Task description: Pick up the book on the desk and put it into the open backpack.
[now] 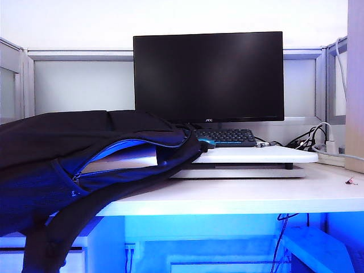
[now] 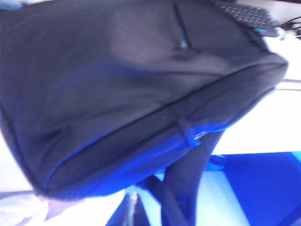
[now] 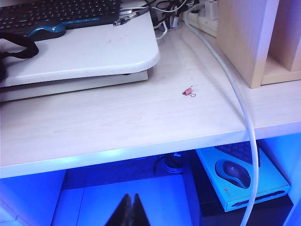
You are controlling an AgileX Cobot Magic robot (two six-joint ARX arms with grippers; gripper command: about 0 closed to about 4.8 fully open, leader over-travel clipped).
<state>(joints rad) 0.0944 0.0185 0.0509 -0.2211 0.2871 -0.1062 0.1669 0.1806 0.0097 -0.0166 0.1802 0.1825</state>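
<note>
Both grippers low, off desk front edge: left gripper (image 2: 134,207) tips pinched together, empty, just below backpack (image 2: 136,94); right gripper (image 3: 133,212) likewise closed, empty, above desk (image 3: 117,127) level. Backpack (image 1: 85,153) slumped over desk's (image 1: 256,193) front at 9 o'clock, mouth open, book (image 1: 122,161) inside, pale edge showing at blue lining. Beyond, 12 o'clock: white raised board (image 1: 256,154), keyboard (image 1: 224,136), monitor (image 1: 209,75); small pink clip (image 3: 188,91) at 3 o'clock.

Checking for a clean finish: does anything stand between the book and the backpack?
Nothing visible does: a pale flat edge, apparently the book, lies inside the backpack opening. Left gripper and right gripper, both shut, hang off the desk front edge.
</note>
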